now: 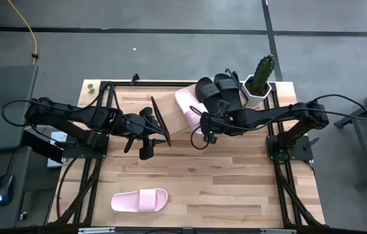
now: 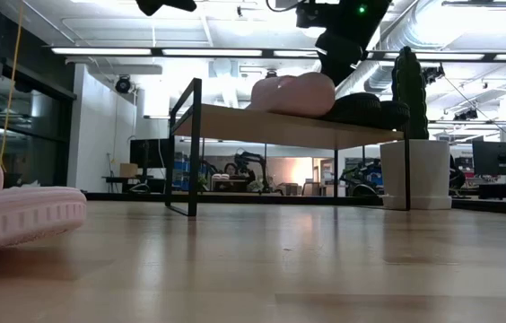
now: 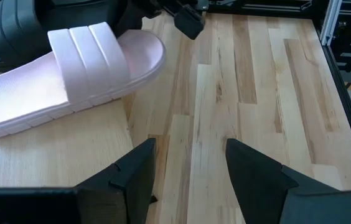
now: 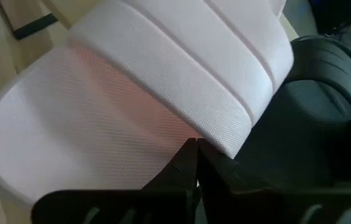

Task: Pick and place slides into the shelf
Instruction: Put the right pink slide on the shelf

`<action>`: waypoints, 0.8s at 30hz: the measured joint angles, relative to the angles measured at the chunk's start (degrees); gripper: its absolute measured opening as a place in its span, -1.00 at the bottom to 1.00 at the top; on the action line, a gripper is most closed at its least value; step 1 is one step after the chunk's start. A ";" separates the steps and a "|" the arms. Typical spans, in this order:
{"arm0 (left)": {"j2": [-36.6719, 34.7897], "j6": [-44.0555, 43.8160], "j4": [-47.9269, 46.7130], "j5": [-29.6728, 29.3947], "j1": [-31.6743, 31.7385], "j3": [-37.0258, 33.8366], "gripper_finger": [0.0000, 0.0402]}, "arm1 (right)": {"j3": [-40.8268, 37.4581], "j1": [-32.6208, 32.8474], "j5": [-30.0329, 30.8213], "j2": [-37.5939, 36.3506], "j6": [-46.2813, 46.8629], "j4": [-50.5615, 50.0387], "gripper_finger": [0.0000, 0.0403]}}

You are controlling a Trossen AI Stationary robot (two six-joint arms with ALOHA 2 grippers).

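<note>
A light-wood shelf (image 1: 172,123) stands at the table's far side. On it lie a pale pink slide (image 1: 186,107) and two black slides (image 1: 219,91) side by side. One end of the pink slide (image 3: 154,50) overhangs the plank's edge. A second pink slide (image 1: 139,200) lies sole-down on the table near the front edge. My right gripper (image 1: 205,128) is shut just above the near end of the shelf's pink slide. My left gripper (image 1: 146,146) is open over the table, left of the shelf, with nothing between its fingers (image 3: 135,171). My right gripper slants down from the right, its shut fingertips (image 4: 194,149) by the edge of the pink slide's strap (image 4: 225,134). Whether they touch the slide, I cannot tell. The slide lies flat on the shelf.
A white pot with a cactus (image 1: 259,83) stands at the shelf's right end. Dark frame rails (image 1: 95,175) run along the table's left and right sides. Bare wood (image 1: 235,182) shows in the middle and at the front right.
</note>
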 joint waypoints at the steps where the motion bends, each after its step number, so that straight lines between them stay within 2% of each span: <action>1: 0.00 0.00 0.00 0.00 0.00 0.00 -0.08 | 0.00 -0.02 -0.43 0.00 -0.06 -0.03 -0.94; 13: 0.00 0.00 0.02 0.00 0.00 0.00 -0.08 | 1.95 0.37 -1.14 0.02 -1.55 -0.48 -0.44; 24: -0.02 0.00 -0.02 0.00 0.00 0.00 -0.08 | 2.93 2.32 0.83 0.02 -2.49 -1.37 -0.38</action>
